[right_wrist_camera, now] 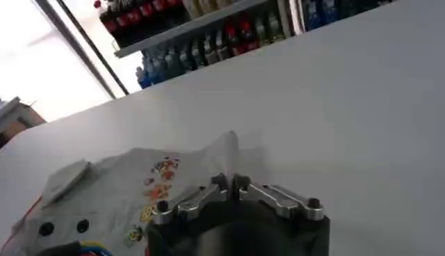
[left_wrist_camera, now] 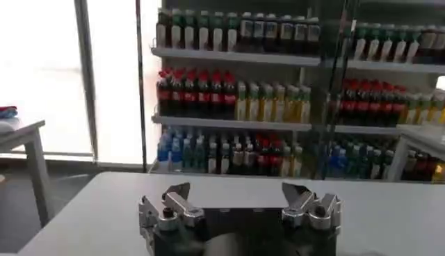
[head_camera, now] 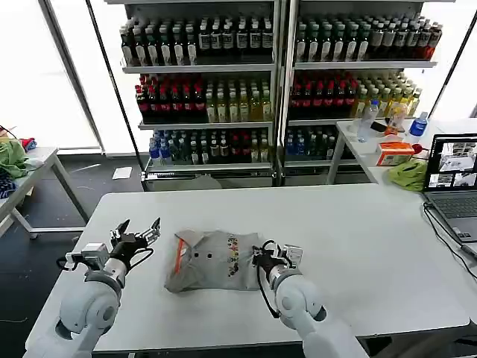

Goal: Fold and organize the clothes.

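Note:
A grey T-shirt [head_camera: 212,261] lies partly folded on the white table [head_camera: 358,239], with an orange neck strip on its left side and a small multicoloured print near its right side. My right gripper [head_camera: 262,257] is at the shirt's right edge, its fingers shut on the cloth. In the right wrist view the T-shirt [right_wrist_camera: 132,195] rises to a small peak just beyond the right gripper [right_wrist_camera: 231,182]. My left gripper [head_camera: 138,233] hovers open a little left of the shirt, holding nothing. In the left wrist view the left gripper [left_wrist_camera: 236,191] points across the bare table.
A laptop [head_camera: 455,179] sits at the table's right edge with cables beside it. A green cloth [head_camera: 408,175] and bottles rest on a side table behind it. Drink shelves [head_camera: 268,74] stand beyond. Another small table [head_camera: 30,168] stands at far left.

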Motion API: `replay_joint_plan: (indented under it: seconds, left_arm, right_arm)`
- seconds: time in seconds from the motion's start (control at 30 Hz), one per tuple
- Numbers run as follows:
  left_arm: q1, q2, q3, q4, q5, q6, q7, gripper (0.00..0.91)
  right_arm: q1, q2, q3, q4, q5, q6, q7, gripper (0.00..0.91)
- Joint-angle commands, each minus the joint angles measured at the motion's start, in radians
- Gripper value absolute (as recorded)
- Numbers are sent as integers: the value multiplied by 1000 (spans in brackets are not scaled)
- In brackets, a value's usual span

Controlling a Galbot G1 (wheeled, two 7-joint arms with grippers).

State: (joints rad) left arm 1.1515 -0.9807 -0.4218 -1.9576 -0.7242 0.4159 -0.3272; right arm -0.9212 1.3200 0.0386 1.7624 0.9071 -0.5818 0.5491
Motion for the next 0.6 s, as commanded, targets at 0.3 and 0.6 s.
replay_joint_plan:
  seconds: [0.3,0.6]
  left_arm:
    - [-2,-17,11,-1,3,8,-3,907]
    - [-5,-31,18,1,6,8,-1,907]
  right_arm:
    - [-12,-132,90,17,54,0,-30,0]
    - [7,-200,141,-1,58,0,-61,0]
